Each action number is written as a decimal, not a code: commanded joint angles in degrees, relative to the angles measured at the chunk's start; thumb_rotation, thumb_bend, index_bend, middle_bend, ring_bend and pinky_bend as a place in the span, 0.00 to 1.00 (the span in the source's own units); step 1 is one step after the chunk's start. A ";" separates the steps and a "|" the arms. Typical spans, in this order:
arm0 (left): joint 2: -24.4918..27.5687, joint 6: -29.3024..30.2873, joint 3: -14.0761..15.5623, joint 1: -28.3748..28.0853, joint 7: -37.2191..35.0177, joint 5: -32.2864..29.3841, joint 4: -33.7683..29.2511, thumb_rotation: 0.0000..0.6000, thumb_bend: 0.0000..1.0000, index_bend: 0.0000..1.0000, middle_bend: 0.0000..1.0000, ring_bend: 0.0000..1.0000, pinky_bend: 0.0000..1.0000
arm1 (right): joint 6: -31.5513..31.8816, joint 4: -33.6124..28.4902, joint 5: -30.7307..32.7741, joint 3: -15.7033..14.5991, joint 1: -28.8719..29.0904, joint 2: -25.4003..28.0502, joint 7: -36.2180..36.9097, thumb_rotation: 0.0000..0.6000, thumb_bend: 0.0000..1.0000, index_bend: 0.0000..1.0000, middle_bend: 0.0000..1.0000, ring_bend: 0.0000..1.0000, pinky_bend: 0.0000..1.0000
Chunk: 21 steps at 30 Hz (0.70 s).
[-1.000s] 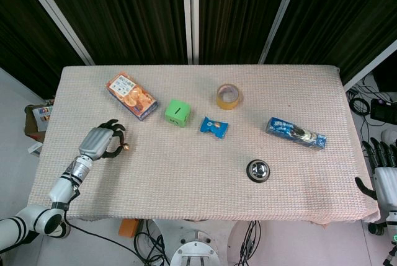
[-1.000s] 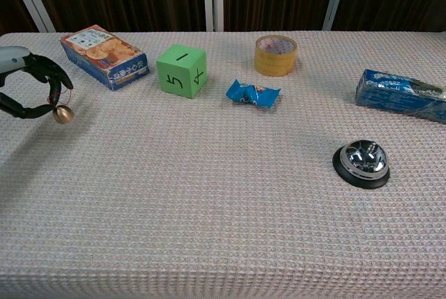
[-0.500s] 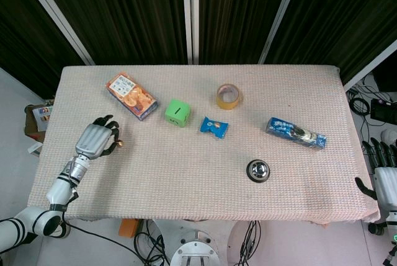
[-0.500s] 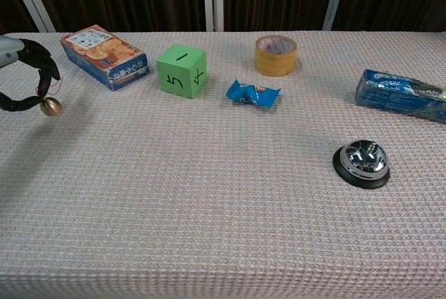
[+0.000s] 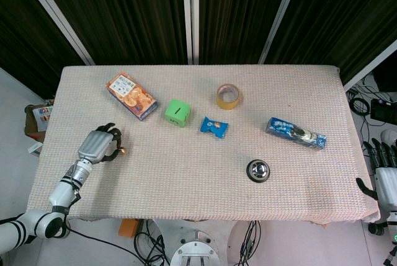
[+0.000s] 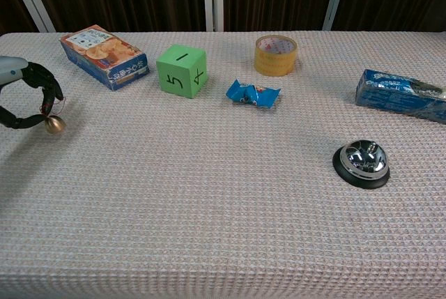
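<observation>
1. A small brass bell (image 6: 54, 124) hangs from the curled fingers (image 6: 49, 90) of the left hand (image 5: 99, 145), which pinch it by a short red loop near the counter's left edge. The chest view shows the bell dangling just above the cloth; the head view shows only a small orange glint at the fingertips.
2. The head view shows the back of the left hand and its arm reaching in from the lower left corner; the chest view shows only the fingers and part of the back of the hand at the frame's left edge.
3. Nearest the bell, toward the far side, lies an orange snack box (image 5: 130, 95). To its right stands a green cube (image 5: 177, 112), whose printed marks are readable only in the chest view.
4. Farther right lie a blue wrapper (image 5: 214, 126) and, behind it, a roll of tape (image 5: 229, 97).
5. A call bell (image 5: 258, 170) sits on the counter (image 5: 186, 179) toward the near right, with a blue packet (image 5: 296, 132) beyond it.
6. The right hand (image 5: 386, 176) appears only in the head view, off the counter's right edge, fingers apart and straight, holding nothing.
</observation>
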 commanded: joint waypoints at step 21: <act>-1.64 0.36 1.42 0.12 2.75 0.50 2.77 1.00 0.38 0.34 0.26 0.12 0.21 | -0.13 -0.12 0.14 0.01 -0.02 0.12 -0.30 1.00 0.16 0.00 0.00 0.00 0.00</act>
